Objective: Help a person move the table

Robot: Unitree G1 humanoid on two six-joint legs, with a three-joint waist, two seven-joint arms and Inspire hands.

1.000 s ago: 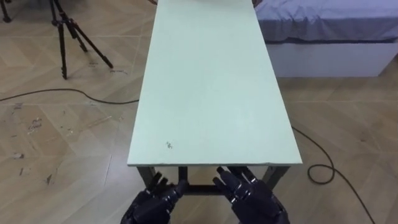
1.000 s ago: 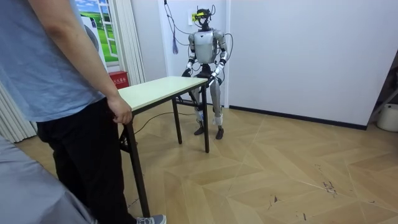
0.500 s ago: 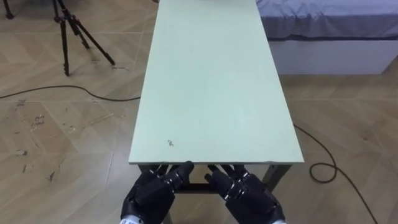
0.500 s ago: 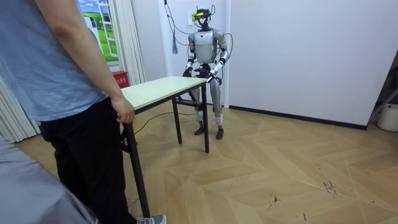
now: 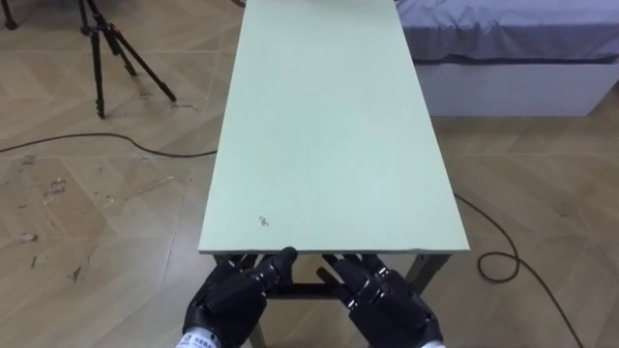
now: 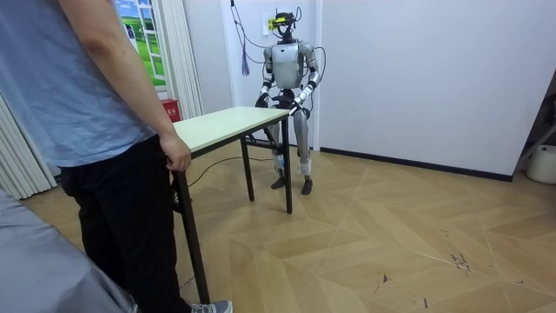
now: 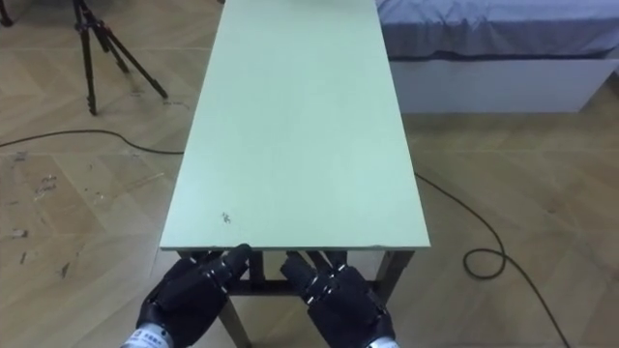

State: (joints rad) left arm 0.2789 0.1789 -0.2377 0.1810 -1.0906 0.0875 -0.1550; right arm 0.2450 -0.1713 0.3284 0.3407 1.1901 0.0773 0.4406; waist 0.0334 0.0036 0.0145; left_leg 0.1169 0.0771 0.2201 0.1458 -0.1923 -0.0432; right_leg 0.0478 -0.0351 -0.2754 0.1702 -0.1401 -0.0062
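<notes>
A long pale green table [image 5: 329,126] on dark metal legs runs away from me. My left hand [image 5: 232,300] and right hand [image 5: 387,304] sit side by side at its near short edge. Their fingers reach straight forward, with the tips hidden beneath the tabletop. The left thumb [image 5: 282,258] touches the front edge. In the room view I stand at one end of the table [image 6: 221,123], close to a white wall. At the other end a person [image 6: 95,130] in a blue shirt holds the table with one hand [image 6: 176,156].
A black tripod [image 5: 106,48] stands on the wooden floor to my left, and a dark cable [image 5: 106,142] runs past it. A bed with a grey cover [image 5: 513,39] lies at the far right, with another cable loop [image 5: 498,261] on the floor near it.
Both my hands moved forward from just short of the edge until their fingertips went under the tabletop. The left thumb came up to the edge. The person's hand drifted slightly toward the room view's right.
</notes>
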